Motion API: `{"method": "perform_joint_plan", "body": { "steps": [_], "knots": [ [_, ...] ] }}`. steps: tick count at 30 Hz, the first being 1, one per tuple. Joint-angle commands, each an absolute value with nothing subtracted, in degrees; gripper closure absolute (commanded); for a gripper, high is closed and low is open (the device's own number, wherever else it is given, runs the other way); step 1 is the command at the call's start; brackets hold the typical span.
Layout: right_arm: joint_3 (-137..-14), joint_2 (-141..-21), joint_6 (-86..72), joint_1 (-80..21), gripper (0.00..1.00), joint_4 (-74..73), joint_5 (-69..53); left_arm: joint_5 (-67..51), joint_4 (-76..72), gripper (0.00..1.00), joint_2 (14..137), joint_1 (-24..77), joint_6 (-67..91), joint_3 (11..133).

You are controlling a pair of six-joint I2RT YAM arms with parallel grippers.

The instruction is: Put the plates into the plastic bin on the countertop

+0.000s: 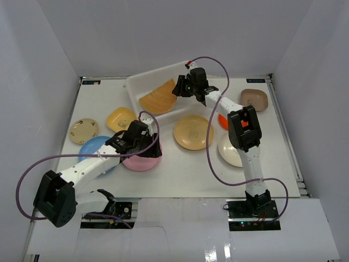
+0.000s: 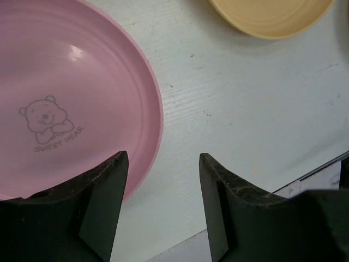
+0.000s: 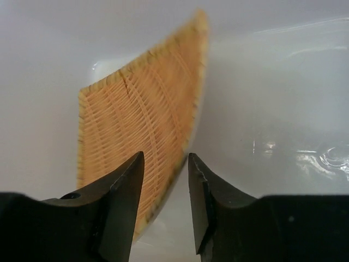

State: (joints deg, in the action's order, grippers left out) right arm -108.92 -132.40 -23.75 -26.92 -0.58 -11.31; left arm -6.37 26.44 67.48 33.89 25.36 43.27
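Left jaws, apart, straddle the pink plate (image 2: pixel 71 109) rim; a shallow bite may slip. Right jaws, parted, could snag the woven tray (image 3: pixel 136 120).

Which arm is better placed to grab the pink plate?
Left. The left gripper, open, straddles the rim of the pink plate; the right gripper is away at the bin, by the woven tray.
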Motion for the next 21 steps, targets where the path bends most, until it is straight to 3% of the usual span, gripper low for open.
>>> {"method": "perform_joint_plan", "body": {
  "steps": [1,6,9,12,17,21],
  "knots": [
    [-111.01,-129.73,-22.59,-27.07,0.54,2.37,-8.89,-3.96,28.74,0.34,69.25,35.51,25.84,46.49],
    [-115.29,-126.39,-21.63,-27.60,0.36,-3.57,-3.69,5.97,31.37,0.29,74.78,38.58,25.66,48.51],
    [-114.18,-120.97,-19.60,-27.77,0.31,-4.49,-3.08,6.42,32.26,0.29,77.52,38.93,26.10,49.04],
    [-103.57,-111.23,-18.29,-27.86,0.30,-0.72,-2.64,6.94,32.43,0.34,79.45,41.21,27.24,49.92],
    [-74.93,-93.81,-17.84,-27.86,0.32,7.11,-0.53,10.28,33.48,0.47,84.89,44.03,28.30,52.55],
    [-56.99,-79.94,-17.75,-27.86,0.32,7.74,5.60,14.14,35.24,0.51,88.06,44.65,28.12,55.19]
  ]
}}
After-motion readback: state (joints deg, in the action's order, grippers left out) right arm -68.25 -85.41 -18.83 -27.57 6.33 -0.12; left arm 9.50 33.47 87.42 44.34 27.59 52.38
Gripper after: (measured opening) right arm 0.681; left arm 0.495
